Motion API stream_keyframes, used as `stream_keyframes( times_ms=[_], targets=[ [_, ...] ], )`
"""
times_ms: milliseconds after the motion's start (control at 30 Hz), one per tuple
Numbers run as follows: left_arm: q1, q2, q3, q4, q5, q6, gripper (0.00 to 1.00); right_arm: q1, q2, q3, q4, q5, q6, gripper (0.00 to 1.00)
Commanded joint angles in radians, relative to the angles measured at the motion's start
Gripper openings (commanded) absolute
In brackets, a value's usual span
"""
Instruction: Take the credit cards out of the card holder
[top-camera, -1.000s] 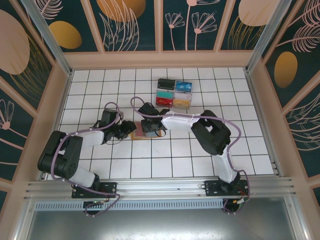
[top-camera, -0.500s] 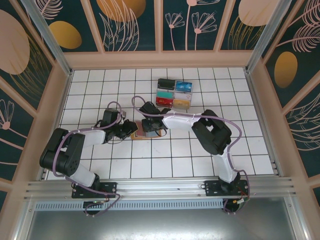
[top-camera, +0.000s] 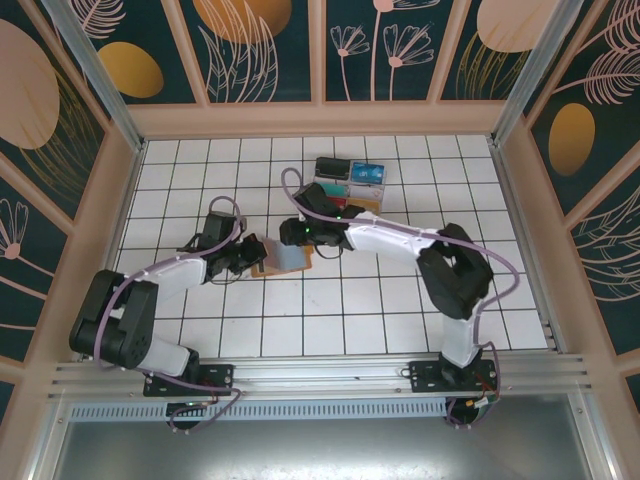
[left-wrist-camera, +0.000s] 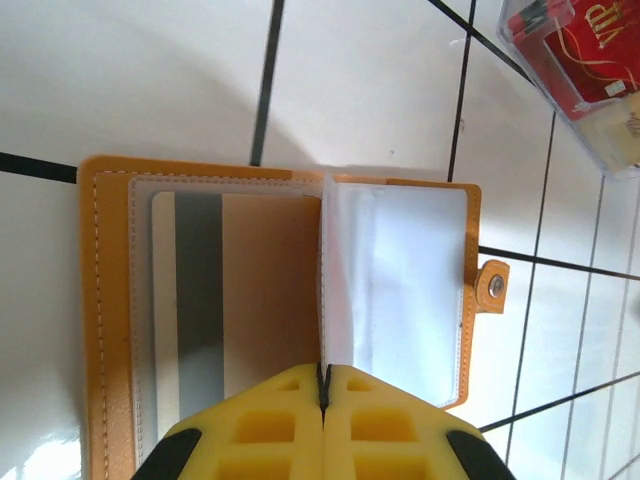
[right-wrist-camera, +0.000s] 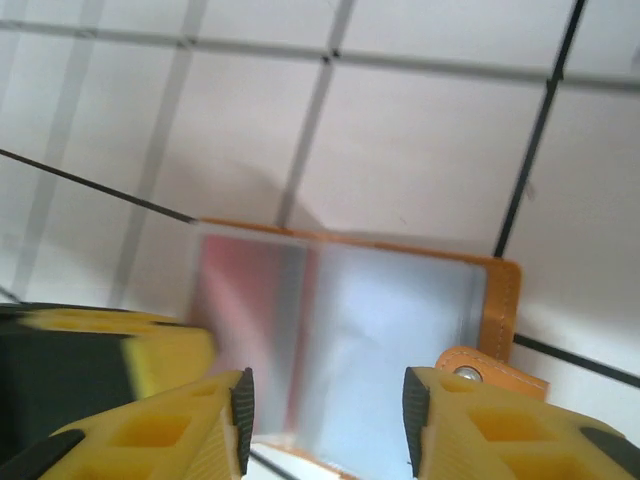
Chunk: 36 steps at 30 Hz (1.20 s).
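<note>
Card holder (top-camera: 283, 259) lies open on the tiled worktop (top-camera: 400, 300), directly beneath the right gripper (right-wrist-camera: 325, 410), whose jaws stand apart above its clear sleeves. The left gripper (left-wrist-camera: 323, 385) is closed tight, fingertips meeting at the holder's centre fold. A striped credit card (left-wrist-camera: 200, 300) sits pocketed just ahead-left.

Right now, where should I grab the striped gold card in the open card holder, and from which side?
Pinch its spine-side edge, from the middle. The gold card lies flat in a clear sleeve of the card holder, stitched along its outer and far edges, so that side probably opens.
</note>
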Motion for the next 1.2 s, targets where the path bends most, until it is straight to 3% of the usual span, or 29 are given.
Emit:
stream_keyframes(
  times_ms=[0, 67, 133, 300, 400, 600, 667, 867, 1033, 1167],
  targets=[
    [-0.001, -0.049, 0.031, -0.164, -0.113, 0.07, 0.01, -0.014, -0.082, -0.047, 0.084, -0.01, 0.019, 0.48],
    [-0.002, -0.059, 0.044, -0.192, -0.134, 0.08, 0.03, -0.02, -0.101, -0.07, 0.099, -0.008, 0.026, 0.48],
    [-0.002, -0.058, 0.051, -0.194, -0.126, 0.079, 0.11, -0.022, -0.112, -0.085, 0.105, -0.005, 0.033, 0.48],
    [-0.002, -0.016, 0.029, -0.007, 0.089, 0.016, 0.33, -0.026, -0.121, -0.108, 0.106, -0.002, 0.048, 0.48],
    [-0.001, 0.015, 0.017, 0.121, 0.187, -0.027, 0.39, -0.029, -0.123, -0.11, 0.101, 0.0, 0.052, 0.47],
    [-0.001, 0.063, 0.016, 0.247, 0.271, -0.078, 0.45, -0.034, -0.15, -0.131, 0.119, 0.016, 0.06, 0.47],
    [-0.001, 0.061, 0.015, 0.25, 0.262, -0.084, 0.5, -0.036, -0.156, -0.135, 0.124, 0.015, 0.06, 0.47],
    [0.009, -0.004, -0.003, 0.184, 0.157, -0.07, 0.54, -0.035, -0.124, -0.123, 0.127, -0.032, 0.056, 0.47],
    [0.027, -0.07, -0.031, 0.096, 0.033, -0.085, 0.52, -0.028, -0.058, -0.083, 0.112, -0.082, 0.056, 0.45],
    [0.033, -0.087, -0.073, 0.112, 0.031, -0.12, 0.47, -0.018, 0.003, -0.044, 0.086, -0.103, 0.065, 0.41]
  ],
)
